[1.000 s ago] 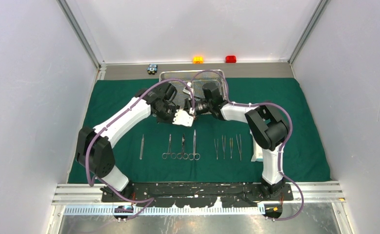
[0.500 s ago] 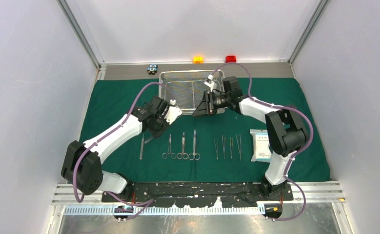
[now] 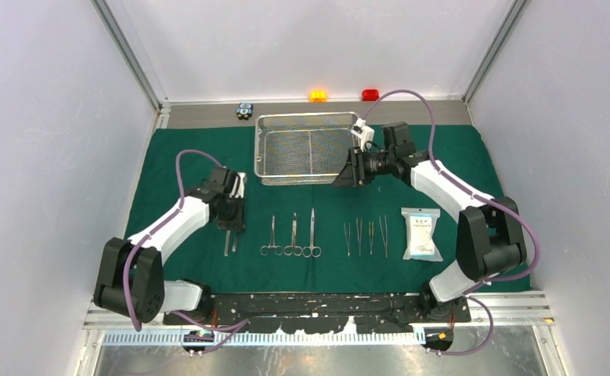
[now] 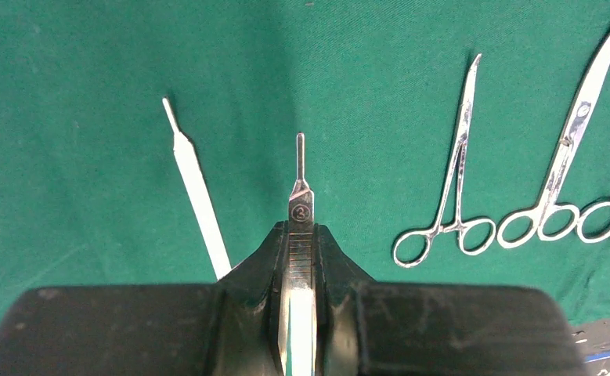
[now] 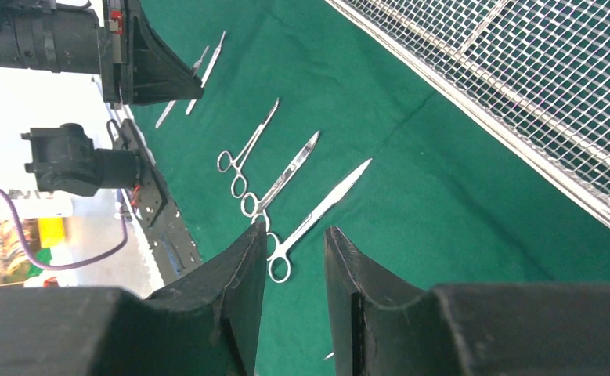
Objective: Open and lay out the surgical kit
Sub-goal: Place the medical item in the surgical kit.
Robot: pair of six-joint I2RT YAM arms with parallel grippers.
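Two arms over the laid-out kit: left pinching, right spread

From above, the dark green cloth wrap [image 3: 168,141] lies flat across the table, with the wire-mesh tray [image 3: 301,179] at its far middle. Towards the near edge runs a row: a lone handle [image 3: 226,244], three ring-handled instruments [image 3: 293,236], four tweezers [image 3: 359,236] and the white-blue packet [image 3: 422,233]. The left gripper [image 3: 232,223] is at the row's left end. The right gripper [image 3: 345,171] is just beside the tray's near right corner. An orange block [image 3: 317,95], a red block [image 3: 370,95] and a black-blue block [image 3: 244,110] stand beyond the cloth.

The left wrist view shows its jaws pinching a flat steel handle [image 4: 301,205] stamped 3, its tip pointing out over the cloth beside the lone handle.

The right wrist view shows jaws spread with nothing between them — the fingers [image 5: 235,290] frame the ring-handled instruments on the cloth, and the tray is at upper right.
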